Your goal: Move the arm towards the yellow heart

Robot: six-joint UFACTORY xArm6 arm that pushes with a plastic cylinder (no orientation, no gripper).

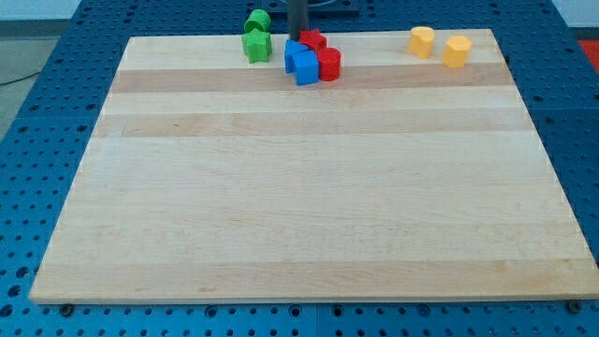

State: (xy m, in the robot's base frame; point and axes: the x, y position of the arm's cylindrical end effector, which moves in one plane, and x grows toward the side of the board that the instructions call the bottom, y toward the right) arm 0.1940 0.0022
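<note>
Two yellow blocks sit near the view's top right. The left one (pixel 422 41) looks rounded like a heart, and the right one (pixel 457 51) is more angular; neither shape is sharp. My dark rod comes down at the top centre. My tip (pixel 298 38) ends just behind a cluster of blue and red blocks. It is well to the left of the yellow blocks and touches neither.
The cluster right by my tip holds two blue blocks (pixel 301 64) and two red blocks (pixel 328 64) (pixel 314 40). Two green blocks (pixel 256 44) (pixel 258 20) sit left of it. The wooden board (pixel 299 206) lies on a blue perforated table.
</note>
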